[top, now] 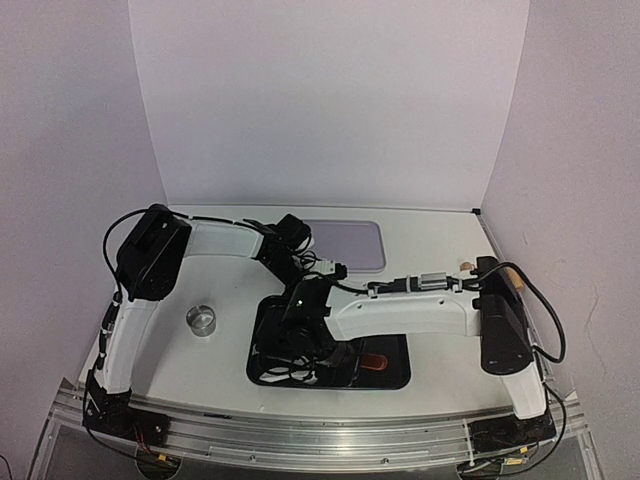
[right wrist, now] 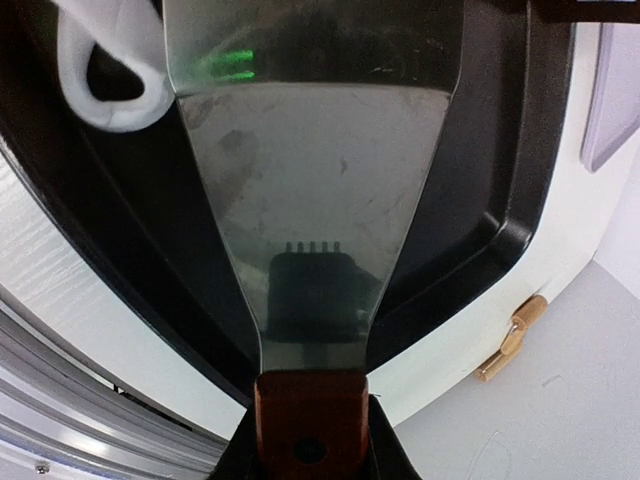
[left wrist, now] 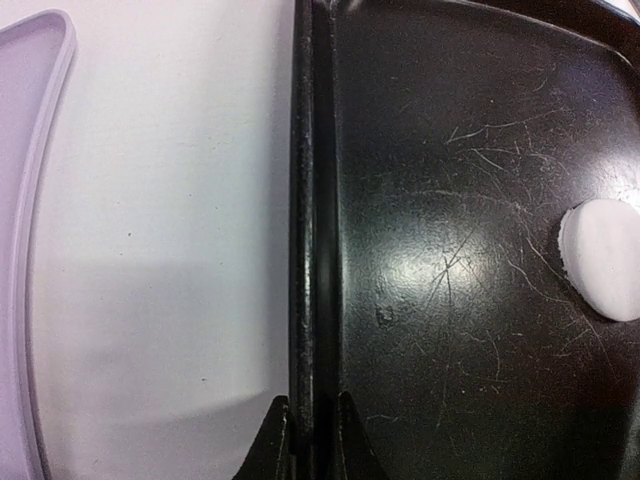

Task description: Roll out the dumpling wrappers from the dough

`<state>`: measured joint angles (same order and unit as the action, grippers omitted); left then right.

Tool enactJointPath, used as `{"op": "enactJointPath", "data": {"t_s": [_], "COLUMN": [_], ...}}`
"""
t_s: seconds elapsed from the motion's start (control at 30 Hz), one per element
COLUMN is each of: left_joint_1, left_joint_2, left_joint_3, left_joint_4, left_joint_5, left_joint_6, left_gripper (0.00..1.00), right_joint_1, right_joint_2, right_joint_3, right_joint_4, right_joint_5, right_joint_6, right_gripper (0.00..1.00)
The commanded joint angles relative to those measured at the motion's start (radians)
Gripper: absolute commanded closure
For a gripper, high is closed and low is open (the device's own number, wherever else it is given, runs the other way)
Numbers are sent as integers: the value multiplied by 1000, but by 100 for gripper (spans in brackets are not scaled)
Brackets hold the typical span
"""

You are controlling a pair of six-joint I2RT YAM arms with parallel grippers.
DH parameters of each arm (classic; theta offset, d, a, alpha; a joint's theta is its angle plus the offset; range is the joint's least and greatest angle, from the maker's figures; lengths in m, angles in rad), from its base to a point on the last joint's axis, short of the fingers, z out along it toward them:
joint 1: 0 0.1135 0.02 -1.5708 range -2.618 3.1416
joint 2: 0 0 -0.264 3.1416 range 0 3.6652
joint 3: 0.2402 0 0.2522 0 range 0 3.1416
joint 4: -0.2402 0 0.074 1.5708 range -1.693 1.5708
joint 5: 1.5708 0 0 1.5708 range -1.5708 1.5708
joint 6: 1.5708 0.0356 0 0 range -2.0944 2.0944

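**Operator:** Report the state of the left fingers [left wrist: 312, 445].

**Technician:** Closed on the raised rim of the glossy black plastic tray [left wrist: 450, 150], with 1 finger on each side of the rim.

**Operator:** And the right fingers [right wrist: 312, 440]?

**Technician:** Closed on the brown handle of the flat steel scraper [right wrist: 310, 200]. The blade extends ahead of them over the tray floor.

**Operator:** Locate the task items.

**Technician:** 1 thin round white dumpling wrapper [left wrist: 605, 258] lies flat on the tray floor, ahead and to the right of the left fingers and apart from the rim. The dough [right wrist: 100, 85], a ragged white ring-shaped strip, lies ahead and to the left of the right fingers, just beside the blade's far corner. Whether it touches the blade cannot be told.

**Operator:** Assess progress.

**Technician:** Judged partly complete.
- **Done:** 1 wrapper is formed, and the ring looks like the offcut.
- **Receiving tray:** The pale lavender shallow tray [top: 345, 245], to the left of the left fingers, shows no wrapper in its visible part.
- **Remaining:** Probably lifting the wrapper out, then gathering the scrap and rolling more.
- **Not visible:** The arms cover part of the black tray floor.
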<state>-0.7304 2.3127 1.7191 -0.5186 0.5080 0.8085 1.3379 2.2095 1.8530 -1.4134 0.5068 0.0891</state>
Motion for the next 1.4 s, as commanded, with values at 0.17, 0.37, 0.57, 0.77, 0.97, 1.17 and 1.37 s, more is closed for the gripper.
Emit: {"op": "enactJointPath", "data": {"t_s": [0.17, 0.37, 0.57, 0.77, 0.97, 1.17, 1.37], "left_joint_1": [5, 6, 6, 6, 6, 6, 6], "left_joint_2": [-4, -2, -4, -6, -7, -4, -3], "left_joint_3": [-12, -10, -6, -5, -2, 0, 1], "left_joint_4": [8, 10, 9, 6, 3, 3, 3], "left_joint_5": [-80, -92, -96, -99, -95, -97, -94], "left_joint_6": [63, 71, 70, 67, 66, 65, 57], "left_gripper": [100, 100, 100, 100, 100, 100, 100], "right_joint_1": [-11, -11, -14, -14, -14, -10, -3], "right_joint_2": [-101, -318, -510, -527, -481, -456, -341], "right_joint_3": [10, -295, -465, -567, -575, -539, -408], "right_joint_4": [-53, -130, -134, -168, -131, -54, 74], "right_joint_5": [131, 191, 251, 247, 233, 186, 146], "right_joint_6": [-64, -149, -251, -288, -273, -305, -399], "right_gripper": [100, 100, 100, 100, 100, 100, 100]}}
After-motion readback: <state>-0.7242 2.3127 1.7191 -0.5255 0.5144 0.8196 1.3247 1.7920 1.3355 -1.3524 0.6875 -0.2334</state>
